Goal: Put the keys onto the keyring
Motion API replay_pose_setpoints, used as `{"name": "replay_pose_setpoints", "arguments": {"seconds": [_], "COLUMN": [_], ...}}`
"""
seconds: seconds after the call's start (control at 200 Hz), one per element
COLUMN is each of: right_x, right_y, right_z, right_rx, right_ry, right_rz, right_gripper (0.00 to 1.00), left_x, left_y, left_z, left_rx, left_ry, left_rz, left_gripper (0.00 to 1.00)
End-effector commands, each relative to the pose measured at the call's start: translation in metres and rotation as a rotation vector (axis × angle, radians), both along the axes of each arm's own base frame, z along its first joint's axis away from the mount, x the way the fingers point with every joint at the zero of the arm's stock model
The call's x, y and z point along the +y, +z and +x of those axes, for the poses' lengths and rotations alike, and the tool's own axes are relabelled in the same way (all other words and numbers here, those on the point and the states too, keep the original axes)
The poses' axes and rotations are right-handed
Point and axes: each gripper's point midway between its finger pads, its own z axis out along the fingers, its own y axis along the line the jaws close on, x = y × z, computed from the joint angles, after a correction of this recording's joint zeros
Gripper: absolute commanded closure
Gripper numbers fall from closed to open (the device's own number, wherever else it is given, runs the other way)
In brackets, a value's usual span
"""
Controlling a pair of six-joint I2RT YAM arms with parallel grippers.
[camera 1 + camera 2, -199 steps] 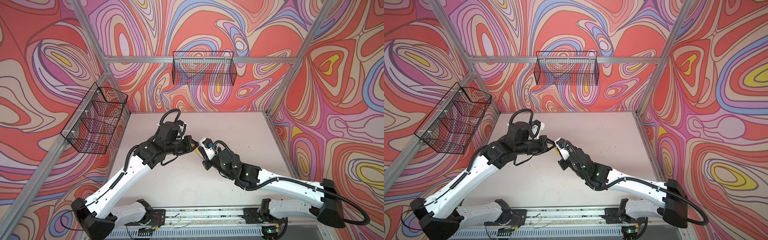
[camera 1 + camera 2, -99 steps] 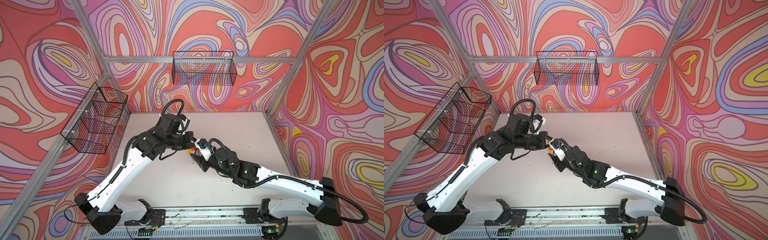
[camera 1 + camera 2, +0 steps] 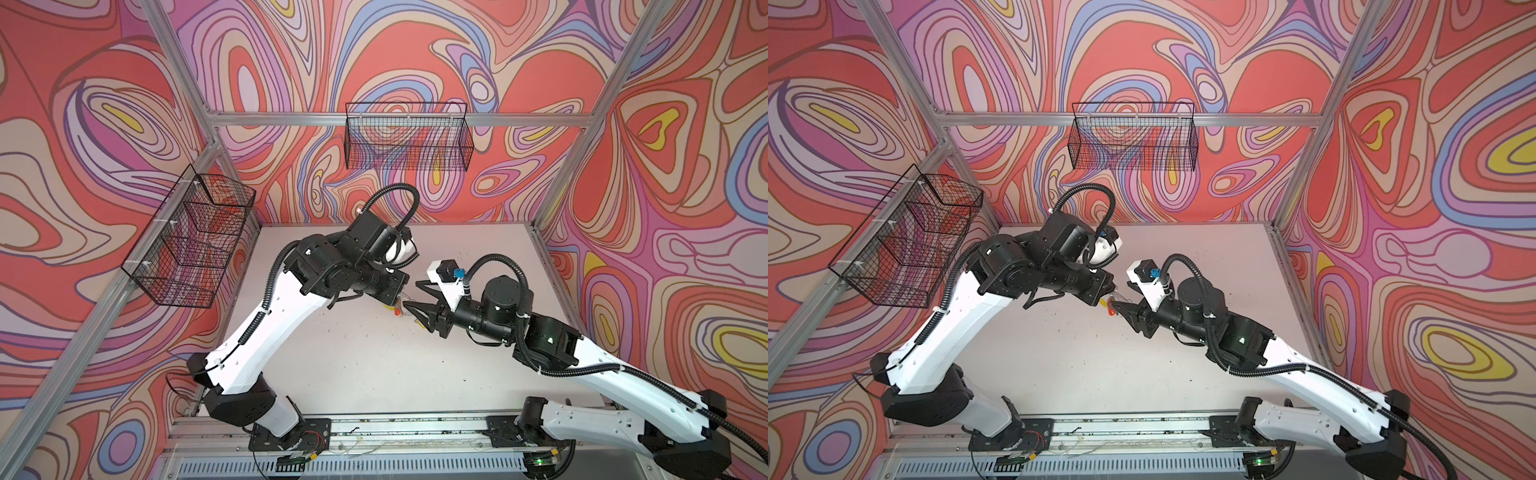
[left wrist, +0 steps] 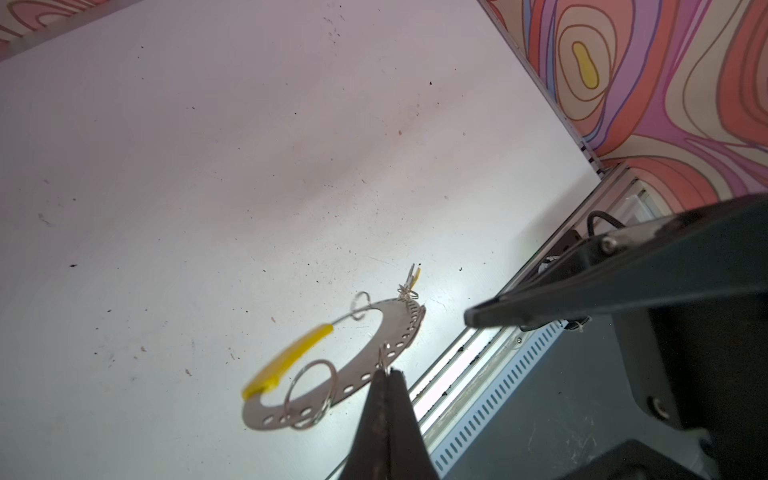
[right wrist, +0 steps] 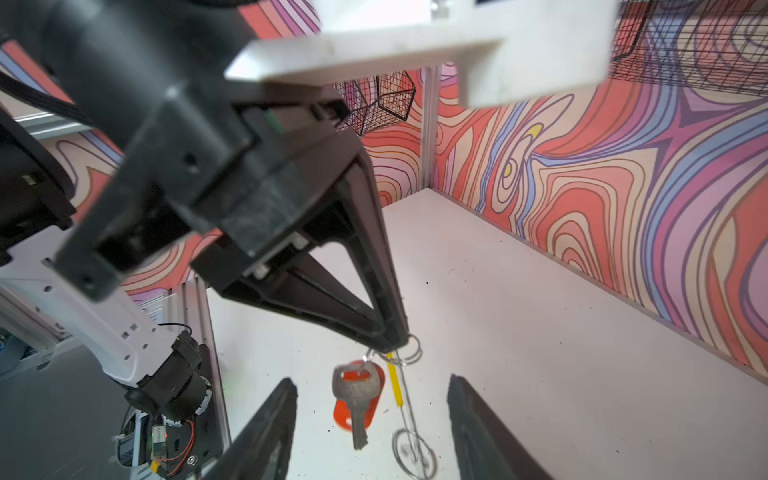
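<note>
L gripper (image 4: 385,374) clenched on keyring (image 4: 399,332) rim, R gripper (image 5: 372,380) released: thin edge pinch may slip, dropping ring w/ red-tag key (image 5: 356,390) onto table (image 5: 519,332).

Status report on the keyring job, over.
Left tool shut on large flat grey keyring with yellow arc, held aloft. Right tool open, empty. Silver key with red oval tag hangs from keyring. Path clear.

Pale white tabletop (image 3: 365,357), scuffed, scattered with small dark specks (image 4: 72,265), aluminium rail (image 3: 415,426) along its near edge
</note>
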Motion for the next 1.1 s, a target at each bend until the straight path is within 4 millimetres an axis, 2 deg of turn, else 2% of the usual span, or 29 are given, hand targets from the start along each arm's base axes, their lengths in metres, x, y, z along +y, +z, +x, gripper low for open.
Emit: {"name": "replay_pose_setpoints", "arguments": {"seconds": [0.0, 0.115, 0.285, 0.446, 0.601, 0.701, 0.811, 0.891, 0.941, 1.032, 1.097], "right_x": [0.003, -0.001, 0.001, 0.003, 0.011, 0.016, 0.017, 0.019, 0.021, 0.021, 0.019], "right_y": [-0.035, -0.053, -0.058, -0.057, -0.055, -0.062, -0.069, -0.074, -0.076, -0.074, -0.072], "right_z": [-0.006, -0.01, -0.009, -0.007, -0.012, -0.014, -0.013, -0.009, -0.006, -0.001, 0.001], "right_rx": [0.058, 0.038, -0.017, -0.056, -0.053, -0.035, -0.027, -0.034, -0.038, -0.054, -0.068], "right_ry": [0.035, 0.04, 0.05, 0.05, 0.098, 0.121, 0.117, 0.104, 0.096, 0.08, 0.062], "right_rz": [-0.041, -0.029, -0.022, 0.02, 0.085, 0.098, 0.1, 0.091, 0.083, 0.084, 0.093], "right_gripper": [0.39, 0.39, 0.41, 0.46, 0.45, 0.43, 0.46, 0.51, 0.58, 0.84, 0.95], "left_x": [0.026, 0.019, 0.013, 0.016, 0.017, 0.019, 0.019, 0.015, 0.013, 0.02, 0.022], "left_y": [0.004, 0.01, 0.003, -0.009, -0.008, -0.007, -0.01, -0.011, -0.013, -0.022, -0.027], "left_z": [0.002, -0.008, -0.025, -0.029, -0.027, -0.027, -0.032, -0.037, -0.04, -0.044, -0.048], "left_rx": [-0.098, -0.08, 0.039, 0.102, 0.105, 0.113, 0.155, 0.188, 0.208, 0.246, 0.273], "left_ry": [0.037, 0.017, 0.007, 0.052, 0.115, 0.14, 0.141, 0.132, 0.128, 0.145, 0.15], "left_rz": [0.146, 0.102, 0.107, 0.169, 0.152, 0.147, 0.158, 0.145, 0.142, 0.195, 0.207], "left_gripper": [1.0, 1.0, 1.0, 1.0, 1.0, 1.0, 1.0, 1.0, 1.0, 1.0, 1.0]}}
